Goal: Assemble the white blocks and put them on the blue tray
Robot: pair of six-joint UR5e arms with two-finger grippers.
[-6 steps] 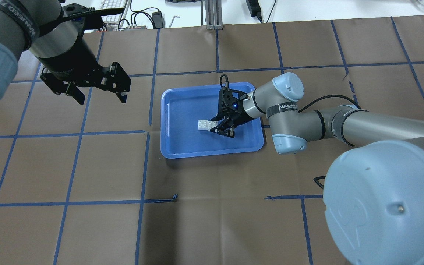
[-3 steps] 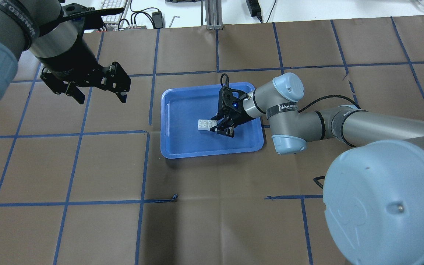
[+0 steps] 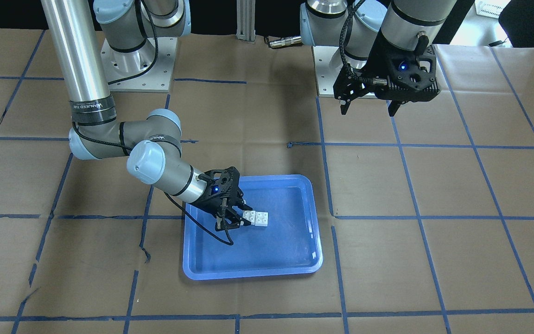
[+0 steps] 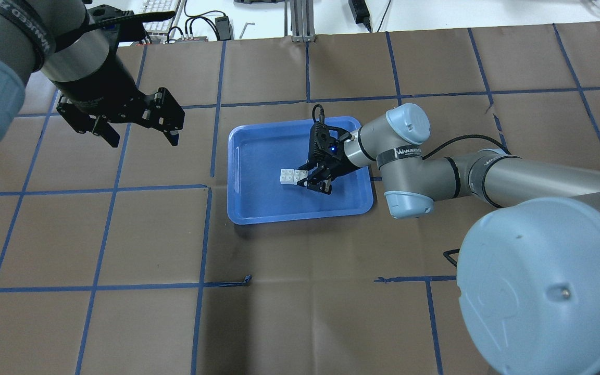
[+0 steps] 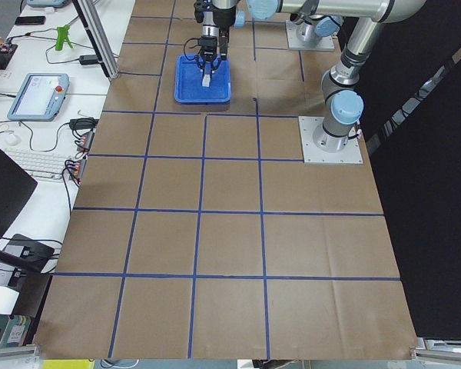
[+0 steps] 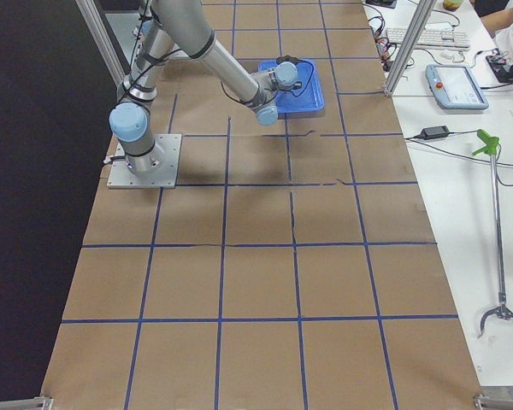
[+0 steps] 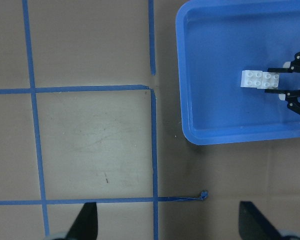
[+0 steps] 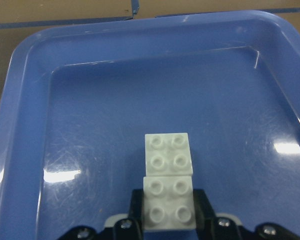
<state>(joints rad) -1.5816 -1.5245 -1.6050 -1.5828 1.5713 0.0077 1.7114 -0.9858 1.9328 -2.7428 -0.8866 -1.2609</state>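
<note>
The two white blocks (image 4: pixel 290 176) sit joined in a row on the floor of the blue tray (image 4: pixel 258 208), near its middle. My right gripper (image 4: pixel 308 177) reaches in low from the tray's right side. In the right wrist view its fingers (image 8: pixel 136 205) press against both sides of the nearer brick, while the farther brick (image 8: pixel 168 154) sticks out free. The pair also shows in the front view (image 3: pixel 257 217) and the left wrist view (image 7: pixel 260 79). My left gripper (image 4: pixel 142 139) hangs open and empty high above the table, left of the tray.
The table is brown paper with a grid of blue tape. A loose curl of tape (image 4: pixel 248 279) lies in front of the tray. Keyboards, cables and a teach pendant (image 6: pixel 457 85) lie on the white bench beyond the table's far edge.
</note>
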